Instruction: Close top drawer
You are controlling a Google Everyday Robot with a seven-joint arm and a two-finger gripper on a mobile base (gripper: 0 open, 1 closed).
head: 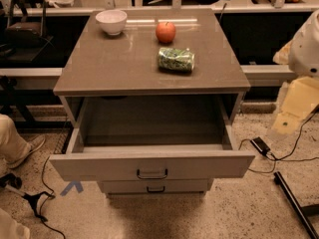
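Top drawer (99,166) grey-beige with dark handle (152,174), cabinet top (124,63) grey-brown, bowl (111,21) white, apple (165,32) red-orange, pack (176,59) mottled green-white, floor (239,208) speckled beige with blue arrow (73,187) near left, gripper (294,108) at right edge cream-yellow.
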